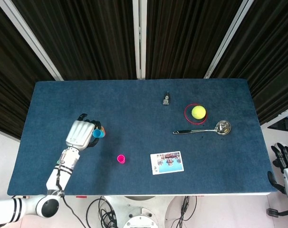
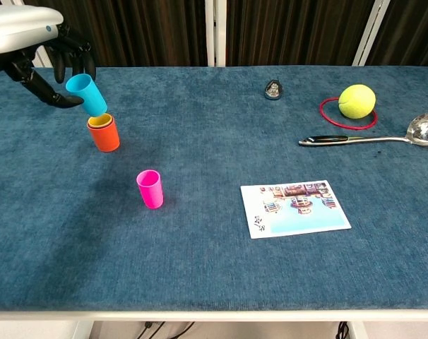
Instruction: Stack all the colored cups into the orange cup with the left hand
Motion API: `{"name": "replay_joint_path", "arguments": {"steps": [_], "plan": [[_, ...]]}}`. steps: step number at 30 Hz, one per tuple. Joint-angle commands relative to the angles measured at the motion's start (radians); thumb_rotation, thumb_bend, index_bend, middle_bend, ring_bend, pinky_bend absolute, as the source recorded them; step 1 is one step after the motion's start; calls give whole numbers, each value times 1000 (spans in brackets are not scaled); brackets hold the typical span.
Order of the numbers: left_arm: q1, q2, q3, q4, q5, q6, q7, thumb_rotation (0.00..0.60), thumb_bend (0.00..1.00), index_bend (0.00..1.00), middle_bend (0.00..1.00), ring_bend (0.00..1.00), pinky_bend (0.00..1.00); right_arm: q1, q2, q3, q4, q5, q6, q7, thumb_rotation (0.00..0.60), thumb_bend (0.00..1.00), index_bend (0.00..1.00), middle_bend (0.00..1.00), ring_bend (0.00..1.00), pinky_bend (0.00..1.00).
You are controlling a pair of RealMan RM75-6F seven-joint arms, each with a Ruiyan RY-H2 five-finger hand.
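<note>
The blue cup (image 2: 87,94) is gripped, tilted, by the left hand (image 2: 32,42), held in the air just above the orange cup (image 2: 104,132). The pink cup (image 2: 150,188) is seen upright on the table (image 2: 221,275), apart from both. The right hand (image 1: 285,167) is only partly seen at the frame edge; it is open and empty.

cups: blue (image 2: 87,94) | orange (image 2: 104,133) | pink (image 2: 150,188) | ball (image 2: 357,101) yellow-green

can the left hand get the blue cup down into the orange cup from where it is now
Probably yes: the left hand holds the blue cup tilted just above the orange cup, whose open mouth has nothing over it.
</note>
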Motion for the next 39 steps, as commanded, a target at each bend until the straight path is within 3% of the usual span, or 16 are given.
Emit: {"name": "replay_joint_path", "arguments": {"steps": [1, 25, 27, 33, 39], "plan": [[-27, -25, -26, 58, -59, -32, 3, 600, 309, 483, 472, 472, 188, -2, 2, 0, -1, 0, 4, 3, 600, 372, 0, 0, 0, 0], [-79, -96, -15, 228, -154, -113, -12, 600, 309, 461, 459, 459, 204, -7, -2, 2, 21, 14, 1, 21, 600, 372, 0, 0, 0, 0], [-80, -95, -13, 230, -159, -119, -16, 600, 309, 435, 446, 447, 204, -7, -2, 3, 23, 17, 0, 24, 600, 371, 0, 0, 0, 0], [-77, -89, -7, 220, -135, -116, -35, 600, 283, 212, 277, 303, 168, -6, -3, 4, 24, 15, 0, 25, 600, 371, 0, 0, 0, 0], [-72, -68, -1, 139, -52, -85, -47, 600, 281, 194, 256, 284, 164, -7, -3, 5, 23, 17, 3, 26, 600, 371, 0, 0, 0, 0]]}}
